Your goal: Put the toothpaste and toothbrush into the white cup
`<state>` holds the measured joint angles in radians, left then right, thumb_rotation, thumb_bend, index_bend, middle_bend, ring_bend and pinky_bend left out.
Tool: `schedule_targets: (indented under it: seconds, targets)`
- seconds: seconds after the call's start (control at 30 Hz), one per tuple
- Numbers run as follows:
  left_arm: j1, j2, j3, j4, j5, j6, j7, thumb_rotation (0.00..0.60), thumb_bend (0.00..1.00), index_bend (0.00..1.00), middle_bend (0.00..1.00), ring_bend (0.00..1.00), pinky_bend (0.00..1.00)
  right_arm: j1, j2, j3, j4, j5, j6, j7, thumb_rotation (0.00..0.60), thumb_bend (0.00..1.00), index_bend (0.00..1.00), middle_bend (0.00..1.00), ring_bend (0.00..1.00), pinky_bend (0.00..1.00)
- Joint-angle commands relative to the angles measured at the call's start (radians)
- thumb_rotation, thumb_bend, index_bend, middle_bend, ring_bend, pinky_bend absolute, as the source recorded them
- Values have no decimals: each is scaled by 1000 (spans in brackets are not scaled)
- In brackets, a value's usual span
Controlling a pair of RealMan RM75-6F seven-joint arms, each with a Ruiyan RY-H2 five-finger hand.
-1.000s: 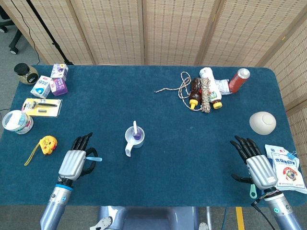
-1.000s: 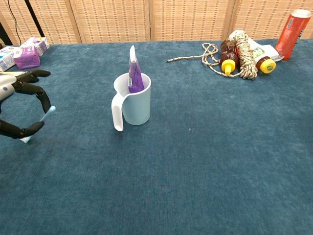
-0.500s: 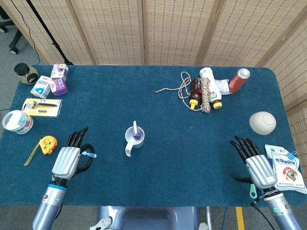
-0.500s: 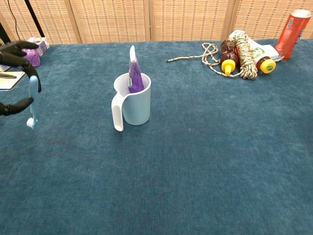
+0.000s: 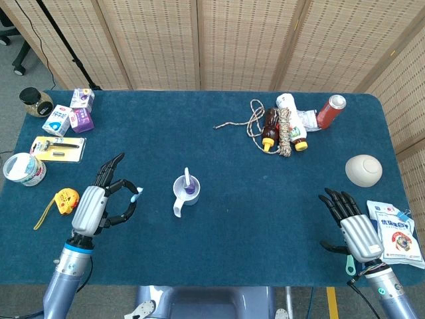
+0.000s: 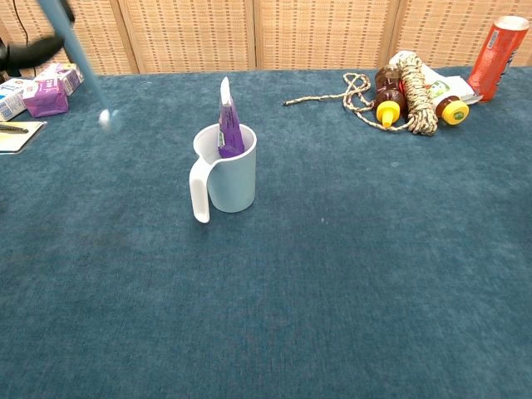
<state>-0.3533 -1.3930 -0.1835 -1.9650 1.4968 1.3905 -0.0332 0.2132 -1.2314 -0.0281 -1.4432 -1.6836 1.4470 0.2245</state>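
The white cup [image 5: 186,191] [image 6: 229,173] stands mid-table with its handle toward me. A purple toothpaste tube [image 6: 227,123] [image 5: 188,183] stands upright inside it. My left hand [image 5: 99,203] hovers left of the cup and pinches a light blue toothbrush [image 5: 134,193]. In the chest view the toothbrush [image 6: 81,63] slants down from the top left corner, blurred, its head left of the cup and above the table. Only a dark fingertip [image 6: 25,51] of that hand shows there. My right hand [image 5: 350,226] hovers open near the table's right front, holding nothing.
A yellow tape measure [image 5: 64,200] lies left of my left hand. Small boxes [image 5: 72,114], a razor pack [image 5: 58,148] and a tub [image 5: 23,169] fill the far left. Rope, bottles [image 5: 284,129] and a red bottle [image 5: 330,110] sit back right. A white bowl [image 5: 363,170] and packet [image 5: 396,234] lie near my right hand.
My left hand has lifted with the toothbrush, and the brush has swung so its head points toward the cup. The right hand has not moved.
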Motion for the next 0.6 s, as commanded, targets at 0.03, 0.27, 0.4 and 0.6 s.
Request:
schedule_targets:
  seconds: [0.03,0.27,0.4,0.6]
  targets:
    - [-27,-40,-24,26,48,16,-56,600,394,555,0,0,0,0,0,0,0,1,-2,-1,600,0,0,0,0,0]
    - [-88,-109,-52,57,17,-37,-33,600,394,555,0,0,0,0,0,2,1,3,-1,2,600,0,0,0,0,0]
    - [-112,-151,-52,81,-4,-61,-35,600,394,555,0,0,0,0,1,4,2,7,1,5,600,0,0,0,0,0]
    - [-127,-182,-44,109,-7,-71,-56,600,394,555,0,0,0,0,3,7,5,12,0,13,600,0,0,0,0,0]
